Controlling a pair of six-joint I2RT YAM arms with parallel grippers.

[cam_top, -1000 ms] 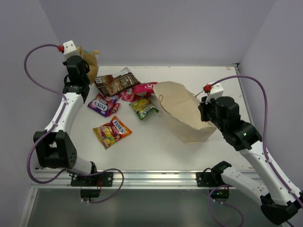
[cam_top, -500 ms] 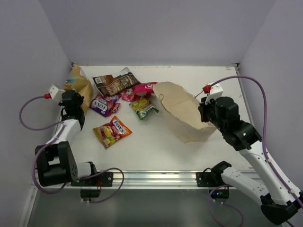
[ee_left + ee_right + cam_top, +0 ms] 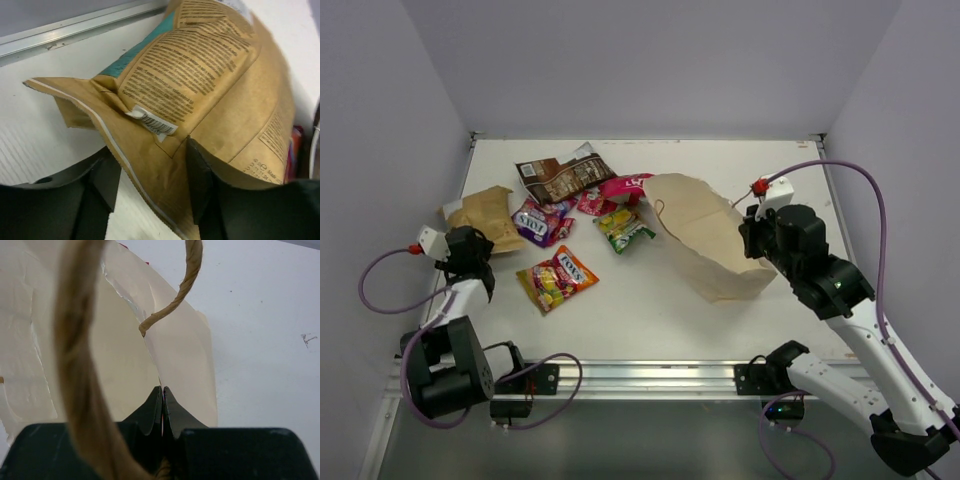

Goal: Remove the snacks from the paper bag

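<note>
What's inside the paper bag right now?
No snack shows inside the paper bag: overhead shows only its cream outer wall and bare inner wall, the right wrist view only bare paper near the rim. Deeper in is covered.

The cream paper bag (image 3: pixel 705 235) stands open, held by its handle in the right gripper, right of centre. To its left are a pink packet (image 3: pixel 620 188), a green-yellow packet (image 3: pixel 622 228), a purple packet (image 3: pixel 540 220) and a dark brown pouch (image 3: pixel 563 178). An orange-yellow packet (image 3: pixel 557 279) lies nearer, and a tan pouch (image 3: pixel 485 212) is farthest left.

Bare tabletop (image 3: pixel 640 320) at near centre (packets (image 3: pixel 557 278) to the left, paper bag (image 3: pixel 705 245) right)
</note>
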